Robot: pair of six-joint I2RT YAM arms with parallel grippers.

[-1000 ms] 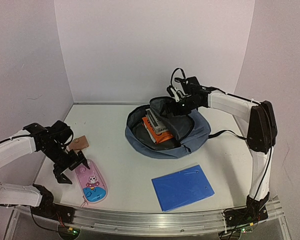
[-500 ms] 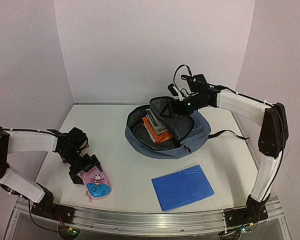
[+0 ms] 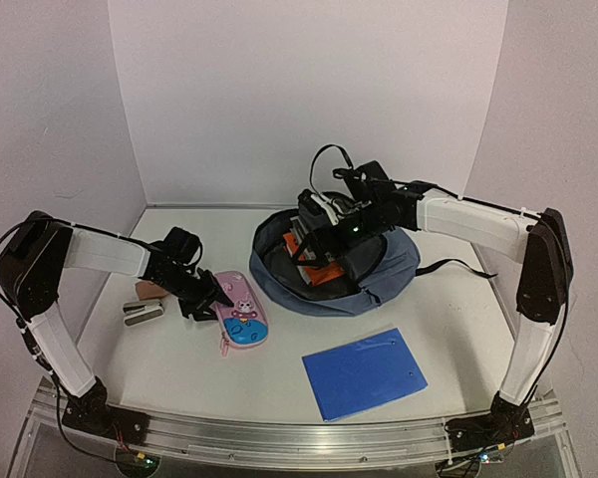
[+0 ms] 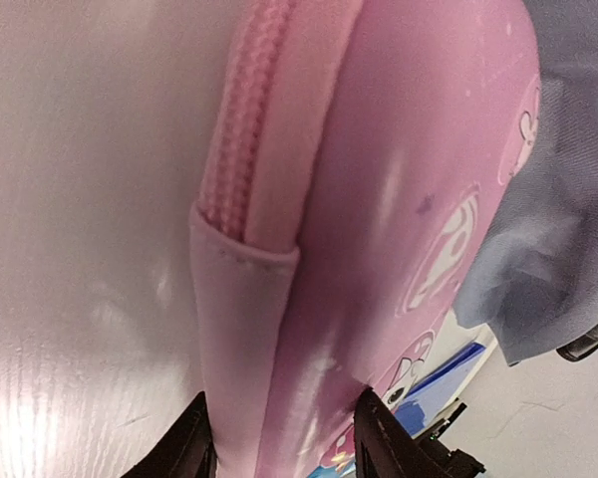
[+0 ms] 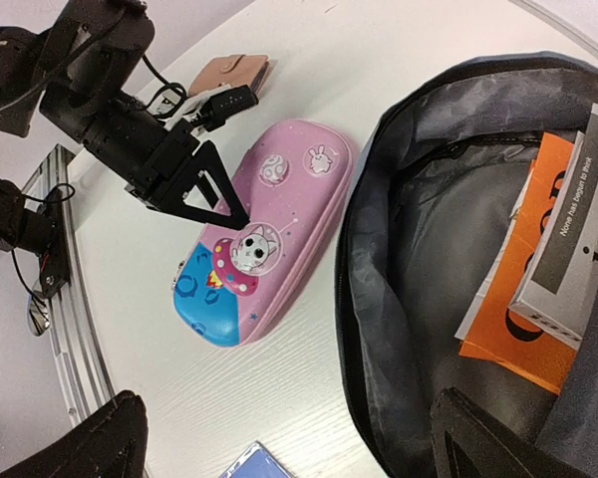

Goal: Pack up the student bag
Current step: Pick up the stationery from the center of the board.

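The bag lies open toward the back edge of the worktop, a little right of the middle, its grey lining showing. Inside it are an orange book and a white-and-grey book, stacked at a slant. The right hand hangs over the bag's mouth with its fingers spread wide and nothing between them. The left hand reaches in from the left edge and is closed on the long left side of a pink pencil case, one finger on each face. The case sits just beside the bag's left rim with its blue end toward the front edge; I cannot tell whether it rests on the worktop or is raised off it. A brown wallet lies nearer the left edge, in front of the left arm, with a small grey object just in front of it. A blue folder lies flat near the front edge, right of centre, well apart from the bag.
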